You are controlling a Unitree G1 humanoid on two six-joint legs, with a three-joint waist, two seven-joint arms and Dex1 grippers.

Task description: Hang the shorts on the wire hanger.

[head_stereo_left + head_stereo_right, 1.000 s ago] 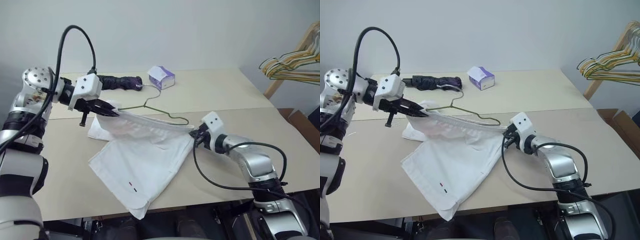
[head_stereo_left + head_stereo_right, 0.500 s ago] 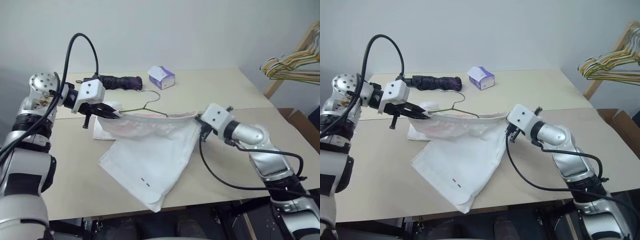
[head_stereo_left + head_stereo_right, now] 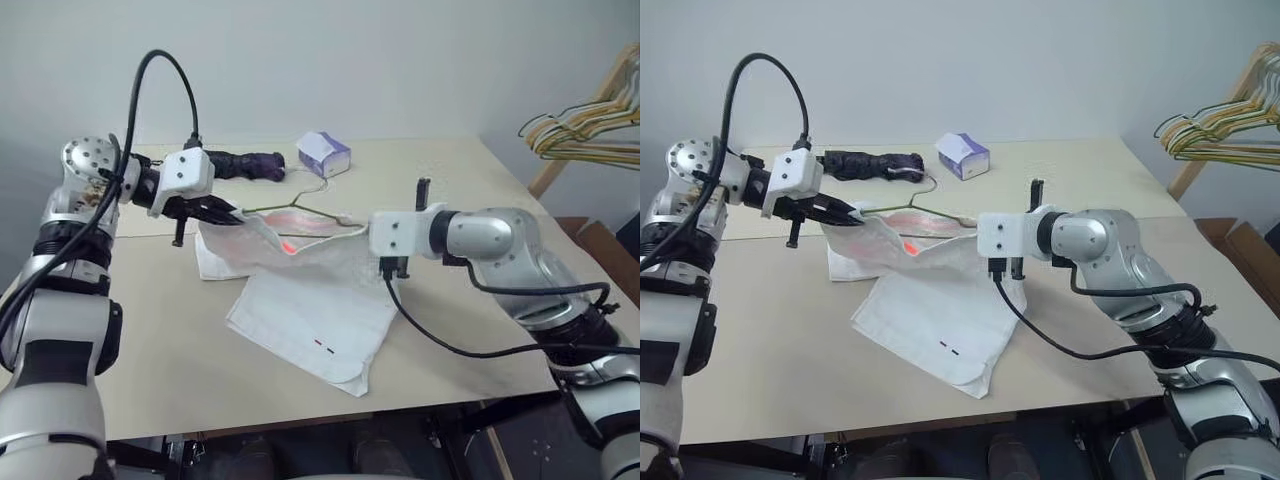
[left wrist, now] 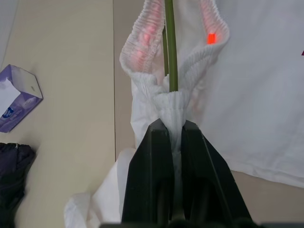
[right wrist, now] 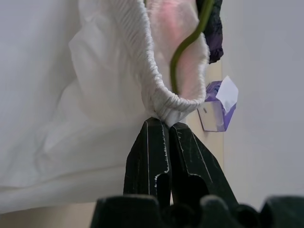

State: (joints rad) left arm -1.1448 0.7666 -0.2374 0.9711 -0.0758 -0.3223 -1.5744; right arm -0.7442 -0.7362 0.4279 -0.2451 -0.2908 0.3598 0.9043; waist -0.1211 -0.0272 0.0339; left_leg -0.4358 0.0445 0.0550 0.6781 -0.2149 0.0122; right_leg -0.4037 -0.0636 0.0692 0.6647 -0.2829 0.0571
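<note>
A pale wall backs a beige desk (image 3: 470,190) made of 2 smooth slabs butted along a seam; the near and right edges drop off to the floor, and the right half of the top lies bare, as does the strip in front of the cloth. Off the right edge, a wooden rack carries a bunch of yellow and green hangers (image 3: 585,125).

The shorts (image 3: 315,300) are soft white cloth with a ribbed, gathered elastic waistband. The waistband is lifted off the desk and stretched between both claws, while the legs sag onto the top, the lowest hem lying close to the near edge. Tiny black and red marks (image 3: 323,346) sit near that hem.

The left claw (image 3: 232,213) is pinched shut on 1 end of the waistband, with the thin olive-grey wire hanger (image 3: 300,207) running out from the bunched fabric between its black fingers (image 4: 156,175). The right claw (image 5: 167,130) is closed tight on the opposite end of the waistband, where the wire curves inside the open band. The hanger's small hook (image 3: 316,186) rises toward the back of the desk.

Behind, near the far edge, lie a folded dark purple umbrella (image 3: 240,162) and a small white-and-purple tissue box (image 3: 323,153), well apart from the shorts.
</note>
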